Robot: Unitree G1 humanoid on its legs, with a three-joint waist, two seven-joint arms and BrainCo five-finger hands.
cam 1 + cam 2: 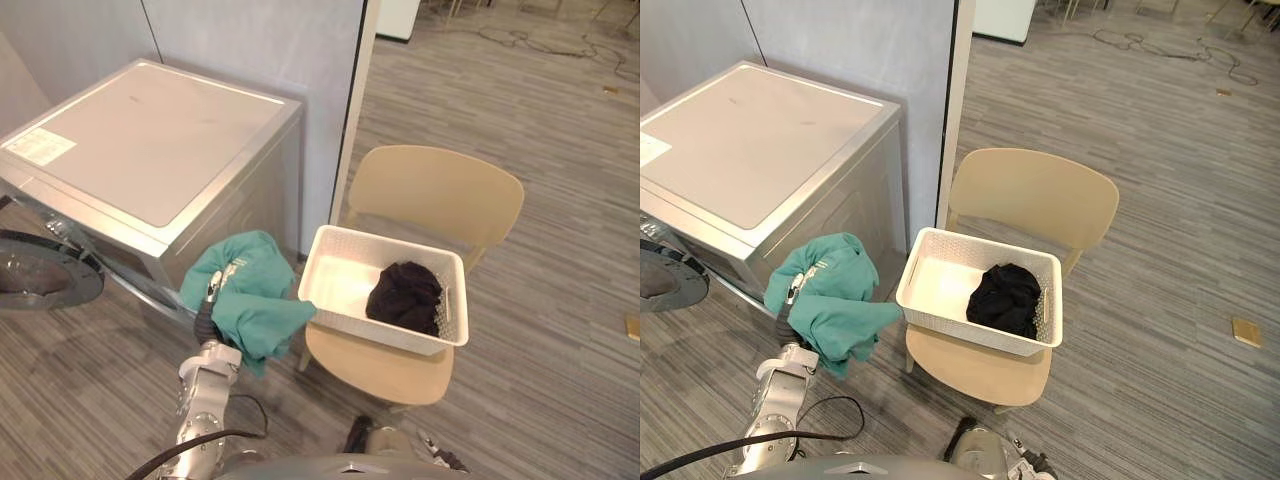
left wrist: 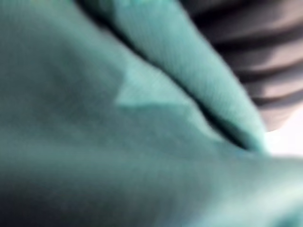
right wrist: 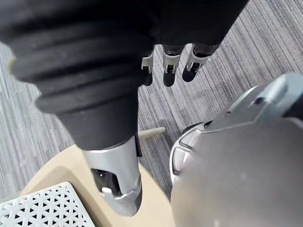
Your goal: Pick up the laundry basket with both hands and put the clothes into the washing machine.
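Left eye view: teal garment (image 1: 250, 305) draped over the left hand (image 1: 212, 288), between the silver washing machine (image 1: 150, 140) on the left and the white laundry basket (image 1: 385, 338) on the right. Cannot tell how the fingers lie under the cloth. Round machine door (image 1: 40, 272) swung open at far left. Basket set on the seat of a beige chair (image 1: 430, 195), with a black garment (image 1: 405, 295) bunched in its right half.

Right eye view: same scene, with the teal cloth's right edge touching or just short of the basket's left corner; cannot tell which.

Left wrist view: soft teal folds pressed close, with the dark ribbed cover (image 2: 265, 47) beyond.

Right wrist view: right hand (image 3: 168, 66) hanging above the grey striped floor (image 3: 227, 80), fingers relaxed and a little apart, clasping nothing. Latticed basket corner and chair seat just beside it.

Judged by look: light, limp cloth, apt to slide off loose fingers or snag on the door rim. Best bunched in a full grasp near the middle. Basket likely light and stiff. Best taken at the rims of its two short ends, one hand each, and kept level so the black garment stays in.
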